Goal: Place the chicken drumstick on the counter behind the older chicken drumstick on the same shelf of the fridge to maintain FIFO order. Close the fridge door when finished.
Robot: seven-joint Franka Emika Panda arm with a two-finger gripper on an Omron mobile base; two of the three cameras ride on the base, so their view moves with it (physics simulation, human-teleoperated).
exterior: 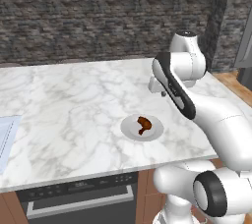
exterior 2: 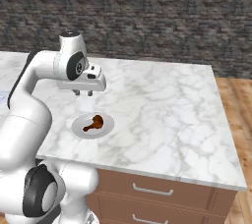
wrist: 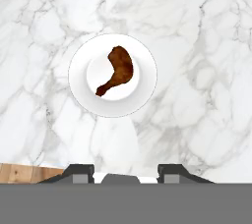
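hovering above the counter, the gripper points straight down, its two dark fingertips spread wide apart with nothing between them. ahead of the fingertips in the hand view, well below the hand, a white plate sits on the marble, and a dark red-brown chicken drumstick lies in its middle, thick end away from the fingers, thin bone end pointing back toward the left fingertip. in the right base view the plate sits just beneath and slightly nearer the robot than the gripper, close to the counter's front edge. brown drawers with silver handles run under the counter.
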